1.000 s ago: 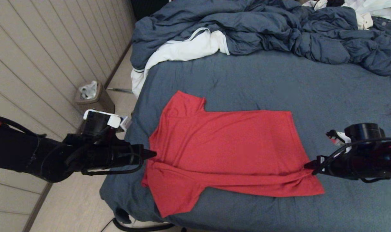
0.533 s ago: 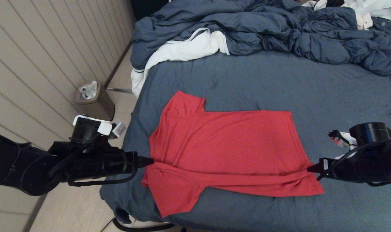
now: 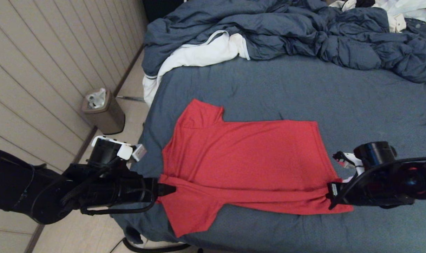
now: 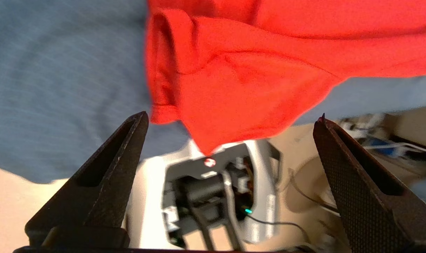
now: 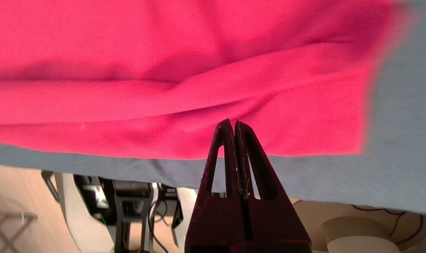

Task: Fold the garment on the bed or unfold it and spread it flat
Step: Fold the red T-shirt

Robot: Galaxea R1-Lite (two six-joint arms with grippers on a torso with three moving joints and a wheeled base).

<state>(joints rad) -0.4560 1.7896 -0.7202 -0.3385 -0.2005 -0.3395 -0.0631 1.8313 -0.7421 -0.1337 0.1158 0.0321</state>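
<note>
The garment point(image 3: 244, 158) is a red T-shirt lying spread on the bed point(image 3: 304, 91), plain side up, with its neck to the left and its hem to the right. No print or tag shows. My left gripper point(image 3: 170, 189) is at the shirt's left edge beside the near sleeve. In the left wrist view this gripper point(image 4: 232, 117) is open wide, and the red sleeve point(image 4: 251, 70) lies just ahead of the fingertips. My right gripper point(image 3: 329, 200) is at the near hem corner. In its own wrist view the right gripper point(image 5: 233, 121) is shut, tips over the red cloth point(image 5: 163, 70), with no cloth seen between them.
A rumpled blue duvet point(image 3: 286, 28) is heaped across the far side of the bed. A white cloth point(image 3: 202, 52) hangs over the far left corner. A waste bin point(image 3: 102, 109) stands on the floor by the panelled wall. The bed's near edge runs just below the shirt.
Both grippers have moved toward the bed's near edge, the left slightly rightward along the shirt's left edge, the right slightly leftward over the hem. The shirt lies as before.
</note>
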